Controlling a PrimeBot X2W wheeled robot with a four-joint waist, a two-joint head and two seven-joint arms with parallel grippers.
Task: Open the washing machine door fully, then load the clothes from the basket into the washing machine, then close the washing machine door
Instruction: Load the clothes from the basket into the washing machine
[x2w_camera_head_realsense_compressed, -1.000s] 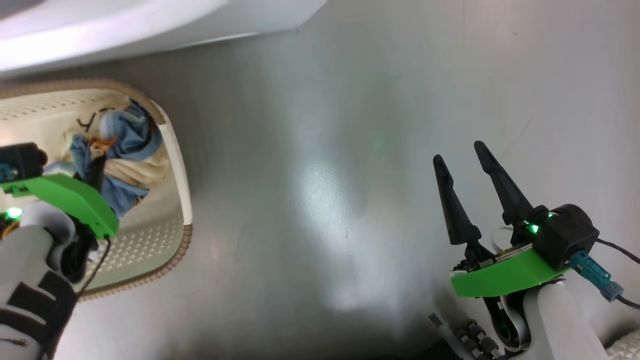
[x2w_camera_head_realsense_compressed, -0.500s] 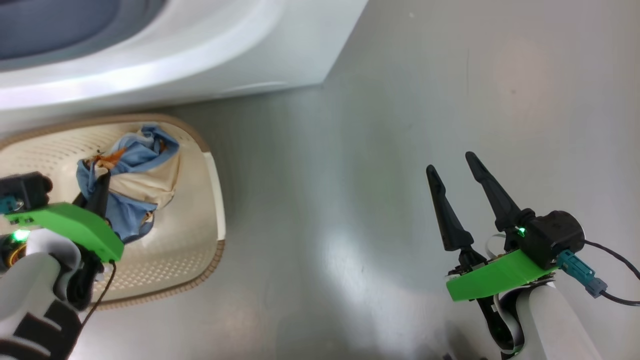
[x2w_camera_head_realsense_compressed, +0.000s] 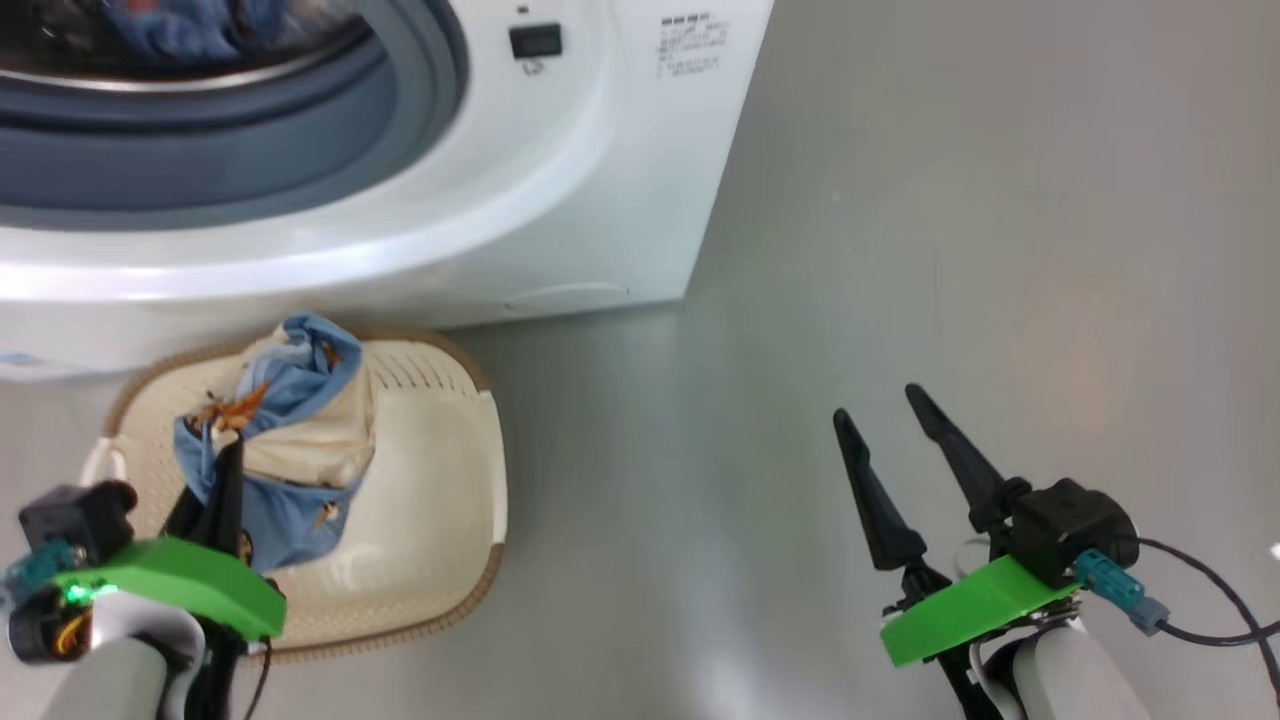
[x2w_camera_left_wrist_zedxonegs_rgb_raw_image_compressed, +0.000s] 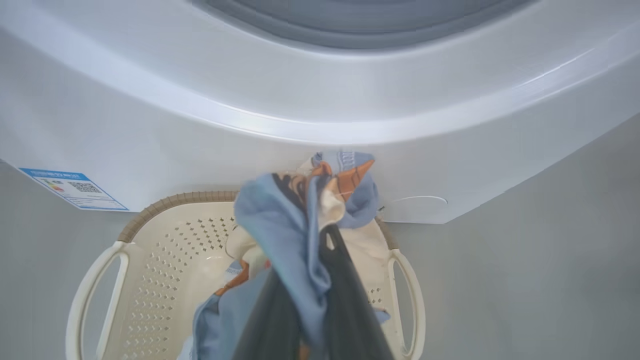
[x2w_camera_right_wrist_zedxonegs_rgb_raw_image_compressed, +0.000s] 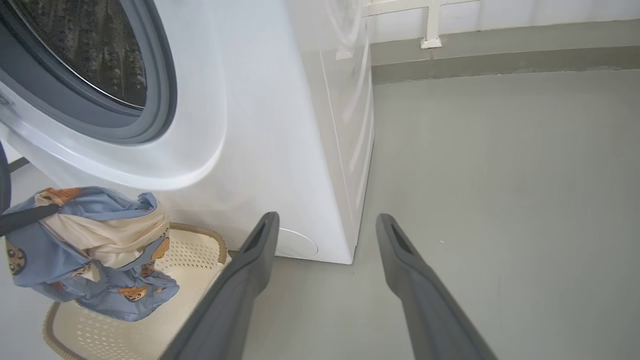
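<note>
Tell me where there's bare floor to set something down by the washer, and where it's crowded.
Free: the grey floor between the basket and the right gripper, and the stretch right of the washing machine. Crowded: the strip before the washing machine, filled by the basket, with the left gripper holding the clothes over it.

A smooth grey floor (x2w_camera_head_realsense_compressed: 950, 200), marked by pale reflections, is bordered by a white wall (x2w_camera_right_wrist_zedxonegs_rgb_raw_image_compressed: 525, 10) above a grey skirting band (x2w_camera_right_wrist_zedxonegs_rgb_raw_image_compressed: 500, 55).

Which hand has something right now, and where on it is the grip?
The left hand is shut on the clothes, pinching a blue fold near the bundle's top; the right hand is open, empty.
</note>
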